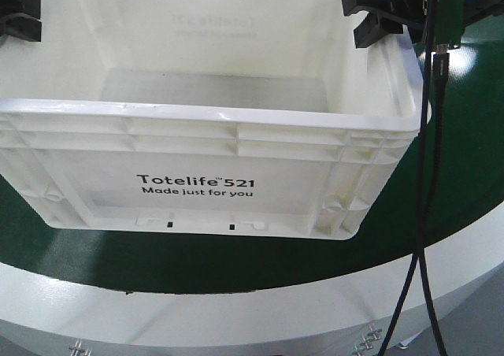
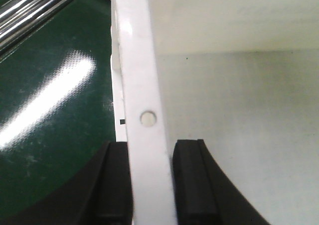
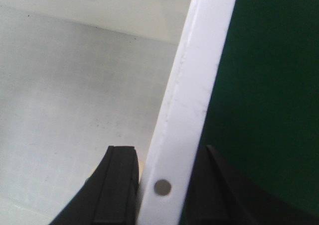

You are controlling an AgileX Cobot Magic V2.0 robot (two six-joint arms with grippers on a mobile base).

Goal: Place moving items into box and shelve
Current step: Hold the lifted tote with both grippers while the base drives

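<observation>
The box (image 1: 87,175) is held up above the green top (image 1: 465,175) of a table, right in front of the robot. The side with the black words faces the front camera. The part of the floor inside the box that I can see is bare.

The left gripper (image 1: 17,13) is on the left side of the box, and the right gripper (image 1: 378,13) is on the right side. Each one reaches down over the white rim from above. In the left wrist view, the left gripper (image 2: 152,185) has one black pad (image 2: 115,185) outside the rim and one inside, and both press on it. It is clenched on the box. In the right wrist view, the right gripper (image 3: 167,185) also pinches the rim, close to a small round dot (image 3: 162,186). Its inside pad (image 3: 122,185) looks a tiny bit less snug, but I think it holds the box too.

I think the step now is to carry the box with both arms. To do this well, both arms should go up together and at the same speed, so the box stays flat. If one side goes first, the box may tip or slip out of the pads. The rim is thin and smooth, so the squeeze must stay firm. The black cables (image 1: 425,214) hang just beside the right gripper, so that arm should move slowly and not snag them.
</observation>
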